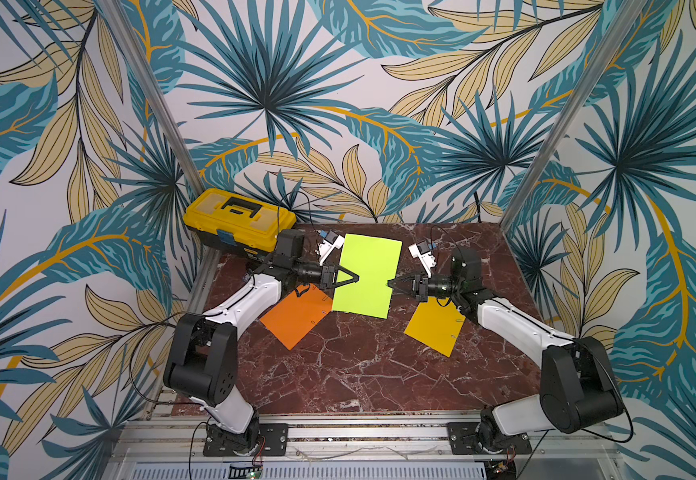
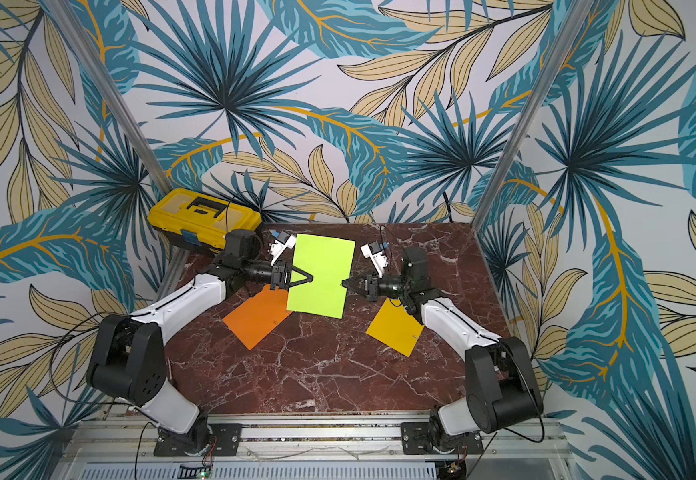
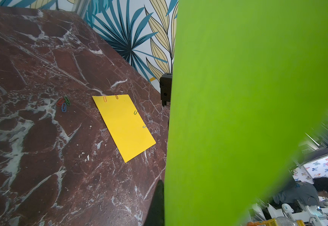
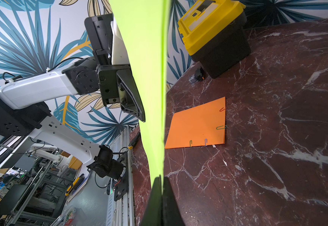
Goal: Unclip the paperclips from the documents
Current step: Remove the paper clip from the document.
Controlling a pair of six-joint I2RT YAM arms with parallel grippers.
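Note:
A lime green document (image 1: 369,274) hangs in the air over the table's back middle, held at opposite side edges. My left gripper (image 1: 356,279) is shut on its left edge, and the sheet hides one finger in the left wrist view (image 3: 164,184). My right gripper (image 1: 388,284) is shut on its right edge (image 4: 162,179). An orange document (image 4: 196,125) lies flat with several paperclips (image 4: 221,127) on its edges. A golden yellow document (image 3: 124,125) lies flat with several paperclips (image 3: 105,98) clipped on. Three loose paperclips (image 3: 63,103) lie on the marble.
A yellow toolbox (image 1: 238,220) stands at the back left corner, with a small black object (image 4: 198,75) beside it. Patterned walls close the back and both sides. A metal rail (image 1: 358,428) with both arm bases runs along the front edge.

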